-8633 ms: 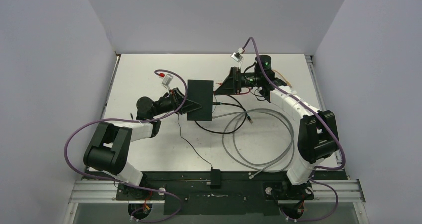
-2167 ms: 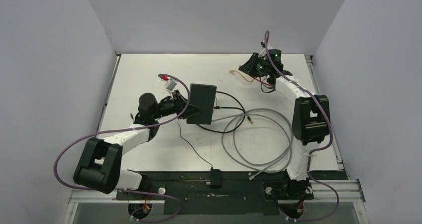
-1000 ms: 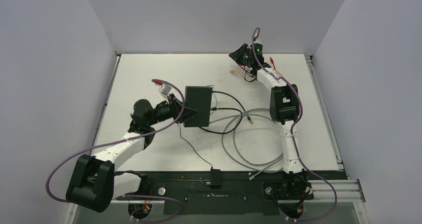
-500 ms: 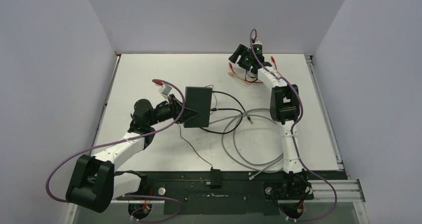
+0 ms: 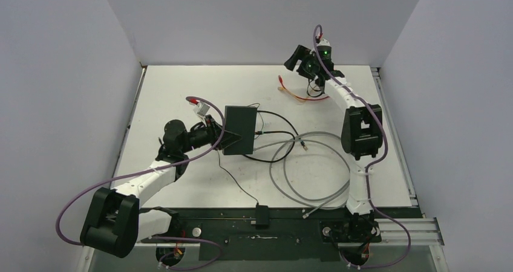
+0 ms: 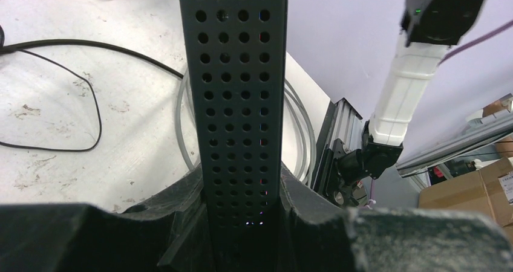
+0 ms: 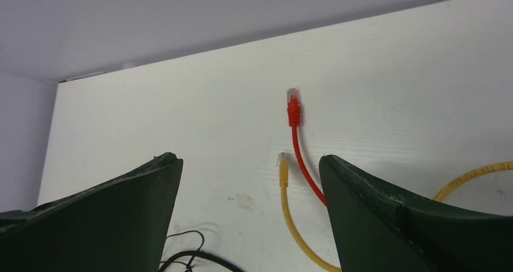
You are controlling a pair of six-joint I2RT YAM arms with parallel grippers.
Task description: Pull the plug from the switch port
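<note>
The flat black switch (image 5: 240,127) is held up above mid-table. My left gripper (image 5: 225,139) is shut on its near left edge. In the left wrist view the switch's perforated side (image 6: 236,90) stands clamped between the jaws of my left gripper (image 6: 242,184). Black cables (image 5: 279,122) reach the switch's right long edge, but the ports themselves do not show. My right gripper (image 5: 295,57) is open and empty, raised over the far table. In the right wrist view my right gripper (image 7: 249,166) hangs above a red cable's free plug (image 7: 293,110) and a yellow cable's free plug (image 7: 282,162).
The red cable (image 5: 302,98) and yellow cable (image 5: 289,92) lie loose at the far middle of the table. A grey cable loop (image 5: 314,170) lies right of the switch. A small black block (image 5: 262,214) with a thin wire sits at the near edge. Walls stand on three sides.
My right gripper left the switch's right edge, carried the coloured cables to the far table, let go and has now risen to the right. My left gripper keeps holding the switch.
</note>
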